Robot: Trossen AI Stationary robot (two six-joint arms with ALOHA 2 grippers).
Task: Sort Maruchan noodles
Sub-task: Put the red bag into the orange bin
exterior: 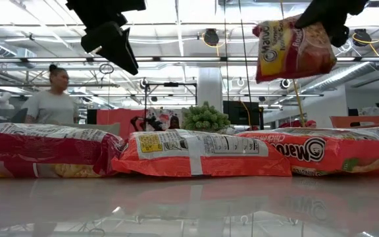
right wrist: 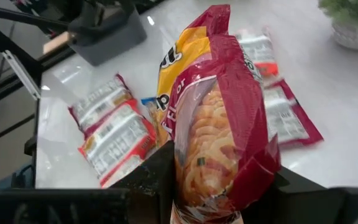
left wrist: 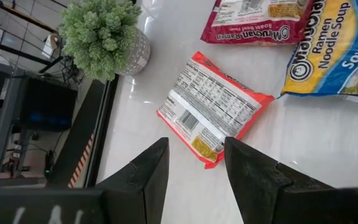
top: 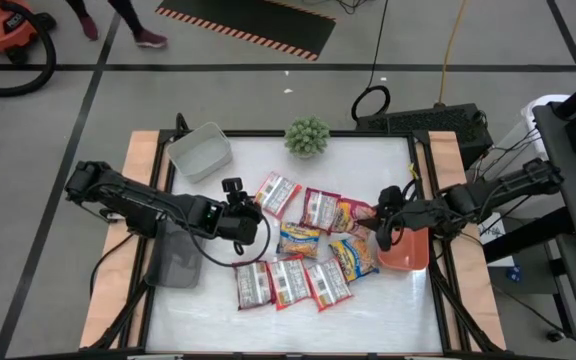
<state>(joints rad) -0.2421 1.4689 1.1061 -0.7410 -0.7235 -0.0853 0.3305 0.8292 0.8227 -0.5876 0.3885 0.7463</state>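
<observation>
Several Maruchan noodle packets lie flat on the white table (top: 388, 300): red ones (top: 276, 192) (top: 320, 208), yellow ones (top: 299, 240) (top: 353, 255) and a near row of three red ones (top: 288, 282). My left gripper (top: 251, 214) (left wrist: 194, 146) is open and hovers above a red packet (left wrist: 213, 109) near the potted plant (left wrist: 104, 34). My right gripper (top: 380, 218) (right wrist: 216, 186) (exterior: 331, 16) is shut on a red-and-yellow packet (top: 353, 213) (exterior: 295, 49), raised above the table beside the orange bin (top: 405, 252). My right gripper pinches the red-and-yellow packet between its two fingers (right wrist: 157, 174) at one end (right wrist: 219, 168). The packet is lifted clear of the table. In the low view it hangs tilted below the fingers, held near its upper edge (exterior: 321, 27).
A grey bin (top: 200, 150) stands at the far left corner and a second grey bin (top: 173, 255) sits under my left arm. The plant (top: 307, 137) is at the far edge. A person stands in the room beyond (exterior: 52, 99).
</observation>
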